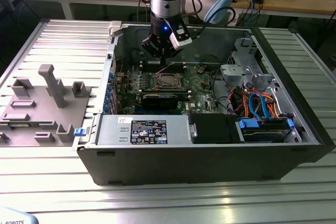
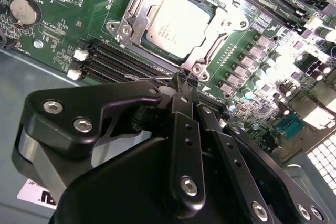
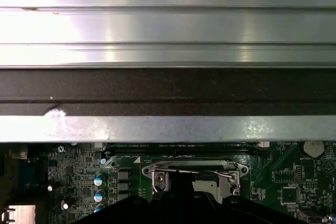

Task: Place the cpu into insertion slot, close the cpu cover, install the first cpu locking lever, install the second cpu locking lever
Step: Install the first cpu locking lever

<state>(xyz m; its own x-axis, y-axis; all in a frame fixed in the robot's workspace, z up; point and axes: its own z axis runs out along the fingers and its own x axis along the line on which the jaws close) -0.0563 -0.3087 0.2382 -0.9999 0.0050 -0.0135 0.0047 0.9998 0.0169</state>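
The cpu [image 2: 176, 19], a silver square chip, lies in the insertion slot [image 2: 124, 29] on the green motherboard [image 2: 63, 30]. The silver cpu cover [image 2: 227, 24] lies flat around it as a frame. My black gripper [image 2: 184, 78] hangs just above the slot's edge with its fingers [image 2: 179, 109] shut together. A thin wire locking lever [image 2: 155, 79] runs along right by the tips; I cannot tell whether they pinch it. In the exterior view the gripper [image 1: 163, 56] hovers over the slot [image 1: 169, 81] inside the open computer case. The slot [image 3: 194, 174] also shows in the first wrist view.
Black memory slots [image 2: 118, 61] and a coin battery [image 2: 23, 10] flank the socket. A long black card [image 1: 160, 99], the power supply [image 1: 142, 129] and a drive cage with blue and orange cables [image 1: 262, 106] crowd the case. A grey fixture [image 1: 47, 103] stands on the exterior view's left.
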